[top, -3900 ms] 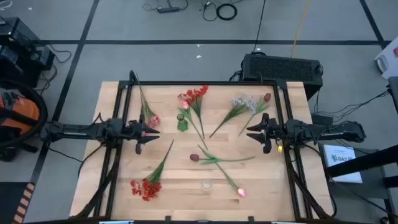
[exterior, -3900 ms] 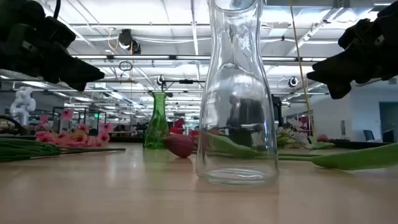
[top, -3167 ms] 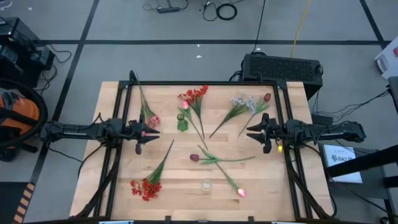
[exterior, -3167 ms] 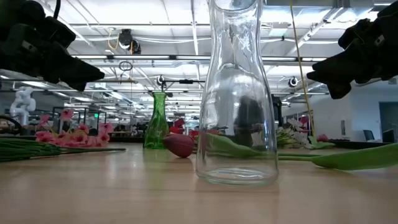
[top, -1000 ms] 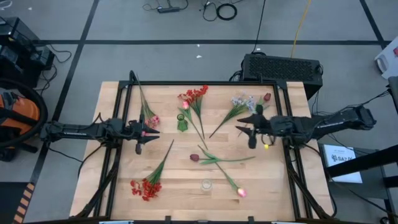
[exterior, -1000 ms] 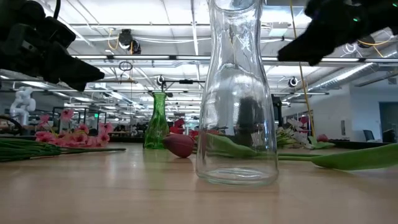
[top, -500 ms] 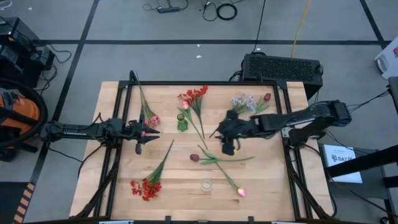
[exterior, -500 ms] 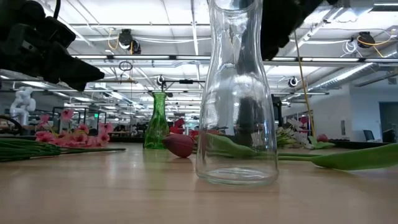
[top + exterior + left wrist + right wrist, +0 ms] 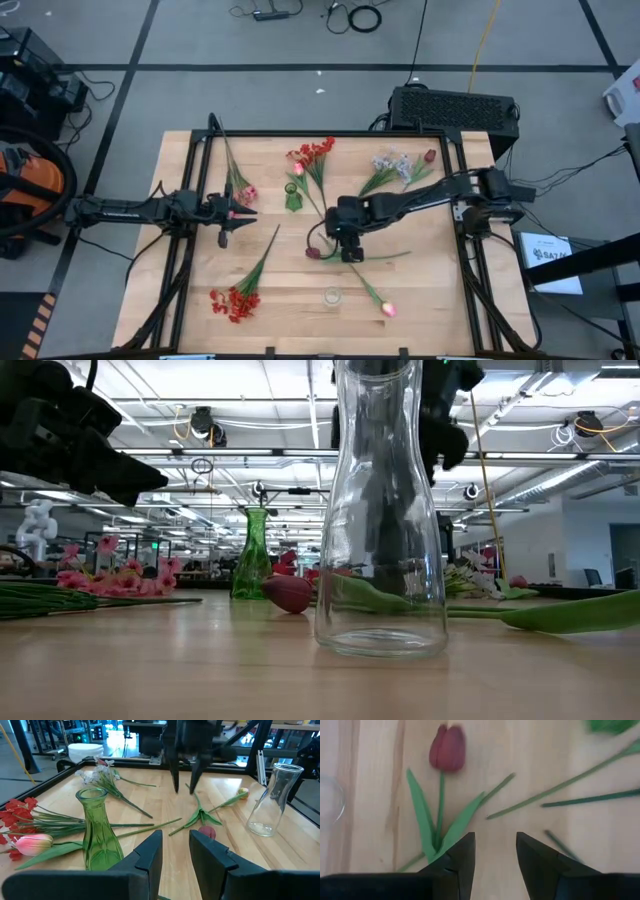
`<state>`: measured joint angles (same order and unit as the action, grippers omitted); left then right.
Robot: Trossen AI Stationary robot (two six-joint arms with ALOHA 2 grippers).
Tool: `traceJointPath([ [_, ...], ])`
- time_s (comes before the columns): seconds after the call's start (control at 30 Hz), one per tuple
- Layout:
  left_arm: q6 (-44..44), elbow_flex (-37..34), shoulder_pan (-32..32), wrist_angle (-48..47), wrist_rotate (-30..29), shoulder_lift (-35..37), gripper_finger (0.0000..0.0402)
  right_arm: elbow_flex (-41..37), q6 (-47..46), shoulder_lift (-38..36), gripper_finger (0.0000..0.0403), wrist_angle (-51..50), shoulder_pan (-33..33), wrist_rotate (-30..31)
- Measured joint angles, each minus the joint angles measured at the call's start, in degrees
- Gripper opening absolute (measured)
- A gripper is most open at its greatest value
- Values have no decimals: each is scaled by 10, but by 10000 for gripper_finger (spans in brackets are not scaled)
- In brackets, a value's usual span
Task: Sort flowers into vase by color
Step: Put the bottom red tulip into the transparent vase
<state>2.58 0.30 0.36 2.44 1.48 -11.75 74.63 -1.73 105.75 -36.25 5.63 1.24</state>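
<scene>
My right gripper (image 9: 350,240) is open and points down over the table's middle, just right of a dark maroon tulip (image 9: 313,253). In the right wrist view its fingers (image 9: 494,855) hover above the tulip's green leaves (image 9: 432,827), below the bloom (image 9: 448,747), touching nothing. My left gripper (image 9: 224,218) waits open near the left side, by pink blossoms (image 9: 243,192). A green vase (image 9: 292,197) stands mid-table and a clear vase (image 9: 332,296) near the front edge. Red clusters (image 9: 315,152), (image 9: 233,300), pale sprigs (image 9: 390,163) and a pink bud (image 9: 388,309) lie flat.
Another maroon tulip (image 9: 429,156) lies by the pale sprigs, and a pink bud (image 9: 298,168) next to the green vase. Loose green stems (image 9: 375,257) cross the centre. A black frame (image 9: 330,134) borders the table. Bare wood (image 9: 290,275) shows between the flowers.
My right gripper has swung from the table's right side toward the centre and tipped to point down, ending over the maroon tulip's leaves. No flower or vase has moved.
</scene>
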Motion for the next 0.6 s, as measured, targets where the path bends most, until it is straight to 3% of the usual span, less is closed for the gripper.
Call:
traceJointPath([
  [0.27,0,0,0,0,0,0,105,0,36,58,134,1,1,-16],
  [0.6,0,0,0,0,0,0,105,0,32,76,134,-14,12,-31],
])
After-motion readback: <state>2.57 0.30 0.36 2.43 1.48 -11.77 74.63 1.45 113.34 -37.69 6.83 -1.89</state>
